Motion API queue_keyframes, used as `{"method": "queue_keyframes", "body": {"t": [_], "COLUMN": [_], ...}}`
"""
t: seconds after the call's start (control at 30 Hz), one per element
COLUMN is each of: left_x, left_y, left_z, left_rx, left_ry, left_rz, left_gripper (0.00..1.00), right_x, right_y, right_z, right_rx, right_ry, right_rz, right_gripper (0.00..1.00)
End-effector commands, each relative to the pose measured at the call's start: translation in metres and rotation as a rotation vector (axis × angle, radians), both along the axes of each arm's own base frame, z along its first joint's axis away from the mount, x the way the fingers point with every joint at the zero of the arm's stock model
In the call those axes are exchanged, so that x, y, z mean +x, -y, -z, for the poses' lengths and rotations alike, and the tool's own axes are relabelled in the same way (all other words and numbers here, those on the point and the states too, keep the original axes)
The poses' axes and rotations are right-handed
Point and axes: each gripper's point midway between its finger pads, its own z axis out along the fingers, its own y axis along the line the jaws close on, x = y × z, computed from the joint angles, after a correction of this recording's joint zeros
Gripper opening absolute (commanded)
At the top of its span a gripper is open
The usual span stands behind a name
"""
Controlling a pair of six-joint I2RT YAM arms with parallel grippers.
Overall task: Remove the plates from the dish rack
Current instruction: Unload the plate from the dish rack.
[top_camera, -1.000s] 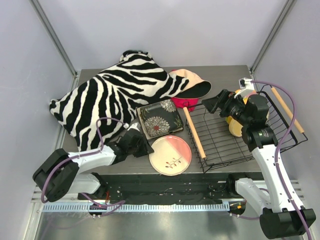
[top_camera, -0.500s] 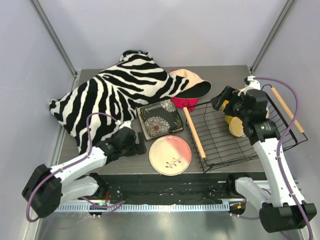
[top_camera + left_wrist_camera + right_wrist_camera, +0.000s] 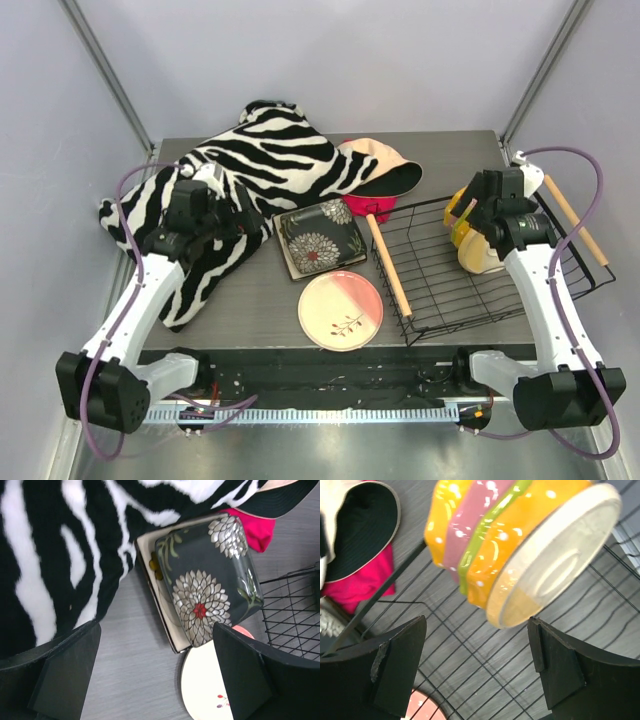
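Note:
Several plates [image 3: 476,243] stand on edge in the black wire dish rack [image 3: 440,292]: orange dotted, pink and yellow-green ones [image 3: 520,545]. My right gripper [image 3: 463,212] hangs open just above them, its jaws [image 3: 477,665] wide with nothing between. A dark square plate with a big flower [image 3: 318,243] lies on a cream square plate [image 3: 150,560] on the table. A round pink-cream plate [image 3: 341,310] lies in front of them. My left gripper [image 3: 243,218] is open and empty above the zebra cloth, its jaws [image 3: 157,675] over bare table beside the square plates [image 3: 207,587].
A zebra-striped cloth [image 3: 215,195] covers the back left. A peach floppy hat [image 3: 378,165] lies on a pink cloth [image 3: 372,208] behind the rack. The rack's wooden handles [image 3: 388,265] [image 3: 575,220] run along its left and right sides.
My left gripper opened beside the round plate, then rose and swung back left over the zebra cloth. My right gripper shifted right, closer over the plates in the rack.

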Motion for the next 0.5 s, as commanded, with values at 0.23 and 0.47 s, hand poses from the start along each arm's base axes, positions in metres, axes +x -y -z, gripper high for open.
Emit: {"method": "queue_keyframes", "body": {"t": [0.23, 0.47], "left_x": [0.010, 0.005], "left_y": [0.009, -0.002], "left_z": [0.004, 0.005], "left_rx": [0.049, 0.103], "left_ry": [-0.027, -0.024], "left_rz": [0.162, 0.139], "left_gripper": [1.00, 1.00], "right_x": [-0.017, 0.005], "right_y": [0.027, 0.021], "right_z": [0.019, 0.037], "right_rx": [-0.045, -0.013], "right_ry": [-0.021, -0.024], "right_rz": [0.206, 0.197], "right_gripper": [0.90, 0.86]}}
